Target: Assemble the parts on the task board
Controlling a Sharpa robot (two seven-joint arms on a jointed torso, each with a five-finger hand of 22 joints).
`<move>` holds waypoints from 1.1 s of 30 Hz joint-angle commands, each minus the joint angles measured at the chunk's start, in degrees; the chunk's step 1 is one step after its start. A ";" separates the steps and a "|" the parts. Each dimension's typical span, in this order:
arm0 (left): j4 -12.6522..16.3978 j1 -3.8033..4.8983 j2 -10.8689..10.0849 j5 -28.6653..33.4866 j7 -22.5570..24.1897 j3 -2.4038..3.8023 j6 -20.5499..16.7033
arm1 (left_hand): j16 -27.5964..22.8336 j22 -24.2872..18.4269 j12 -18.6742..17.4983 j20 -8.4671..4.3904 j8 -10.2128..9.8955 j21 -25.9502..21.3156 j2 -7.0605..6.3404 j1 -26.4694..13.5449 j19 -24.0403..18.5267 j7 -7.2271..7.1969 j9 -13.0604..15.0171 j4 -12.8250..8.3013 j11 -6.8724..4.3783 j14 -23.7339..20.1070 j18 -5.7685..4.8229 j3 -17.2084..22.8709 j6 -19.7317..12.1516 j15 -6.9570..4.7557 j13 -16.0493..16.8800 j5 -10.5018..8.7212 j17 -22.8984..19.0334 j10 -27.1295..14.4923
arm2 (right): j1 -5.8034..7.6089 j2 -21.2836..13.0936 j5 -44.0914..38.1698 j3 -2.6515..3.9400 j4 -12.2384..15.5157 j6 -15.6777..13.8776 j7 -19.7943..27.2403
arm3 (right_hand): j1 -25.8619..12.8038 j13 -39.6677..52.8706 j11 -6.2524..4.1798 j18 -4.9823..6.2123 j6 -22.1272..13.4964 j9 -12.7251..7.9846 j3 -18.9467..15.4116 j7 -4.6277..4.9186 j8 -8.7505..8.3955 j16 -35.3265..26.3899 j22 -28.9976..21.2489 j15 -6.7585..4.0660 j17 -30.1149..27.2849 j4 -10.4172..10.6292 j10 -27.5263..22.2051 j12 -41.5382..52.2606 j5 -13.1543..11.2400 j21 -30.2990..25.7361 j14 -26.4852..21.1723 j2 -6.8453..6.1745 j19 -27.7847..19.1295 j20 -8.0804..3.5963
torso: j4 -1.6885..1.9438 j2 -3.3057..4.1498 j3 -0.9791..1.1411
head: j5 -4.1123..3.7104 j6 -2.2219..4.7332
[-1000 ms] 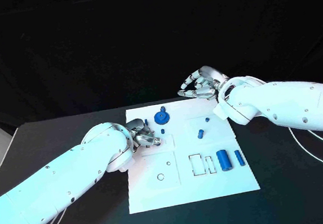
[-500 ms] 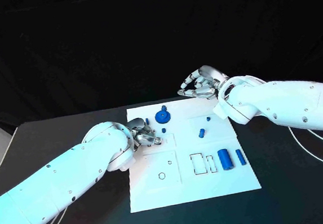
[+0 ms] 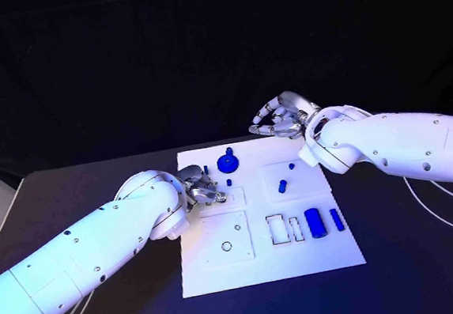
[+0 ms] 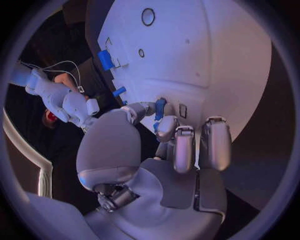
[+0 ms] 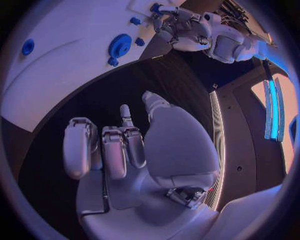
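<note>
The task board point(image 3: 272, 266) lay flat in the middle of the black table point(image 3: 92, 185); the left hand point(image 3: 203, 190) sat over the board's left edge, about halfway along it, its fingers point(image 4: 183, 150) curled in and the thumb and a finger pinching a small blue part point(image 4: 160, 108) well above the board's surface (the left wrist view showed the pinch plainly); the right hand point(image 3: 280, 119) hung past the board's far right corner, off the board and over the table, its fingers point(image 5: 115, 150) curled inward side by side with nothing between them; a blue gear point(image 3: 227, 162) stood on the board near its far edge, just beyond the left hand; a short blue peg point(image 3: 282, 186) lay near the board's middle, with a smaller blue piece point(image 3: 292, 167) just beyond it; two blue cylinders point(image 3: 316, 223) lay side by side near the board's right edge, beside the outlined rectangular slots point(image 3: 276, 229) on the board
</note>
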 commanded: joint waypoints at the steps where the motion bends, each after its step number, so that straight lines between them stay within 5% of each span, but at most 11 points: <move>1: 0.05 -0.39 0.45 0.64 -0.10 -0.35 1.20 | 0.21 0.02 -0.32 -0.44 -0.38 -0.09 -0.06 0.19 -0.04 -2.09 -0.05 0.23 -0.48 5.98 -0.47 -0.48 2.33 -0.51 -0.12 0.00 15.08 -0.20 | -0.04 0.05 -0.48 0.03 -0.05 0.67 0.47 | -0.58 13.32 0.44 -0.68 -0.43 0.08 0.04 0.06 0.29 0.23 0.94 0.31 15.09 0.00 3.80 0.18 0.21 -0.22 6.07 0.15 2.51 0.29 | 0.01 0.01 0.01 | 0.02 0.06; 10: 0.05 -0.34 0.53 1.35 -0.04 -0.35 1.60 | 0.21 0.04 -0.73 0.03 -4.49 -0.23 -0.37 -0.10 -0.04 -1.27 -2.45 4.70 0.22 5.98 -0.48 -6.28 3.05 0.04 -0.39 -0.04 15.08 -0.90 | -0.06 0.07 -0.48 0.03 -0.10 0.67 0.48 | -0.58 13.32 0.44 -0.68 -0.43 0.08 0.04 0.06 0.29 0.23 0.94 0.31 15.09 0.00 3.80 0.18 0.21 -0.22 6.07 0.15 2.51 0.29 | -0.02 0.00 0.02 | 0.00 -0.04; 33: 0.17 -0.33 0.56 1.52 -0.13 -0.34 1.18 | 0.21 0.14 -0.59 0.12 -4.92 -0.25 -0.21 0.42 0.00 -1.40 -2.66 7.14 0.17 5.98 -0.48 -9.24 4.08 0.08 -0.06 -0.13 15.08 -0.79 | -0.20 0.09 -0.47 0.03 -0.15 0.64 0.53 | -0.58 13.32 0.44 -0.68 -0.43 0.08 0.04 0.06 0.29 0.23 0.94 0.31 15.09 0.00 3.80 0.18 0.21 -0.22 6.07 0.15 2.51 0.29 | 0.01 -0.01 0.00 | -0.07 -0.13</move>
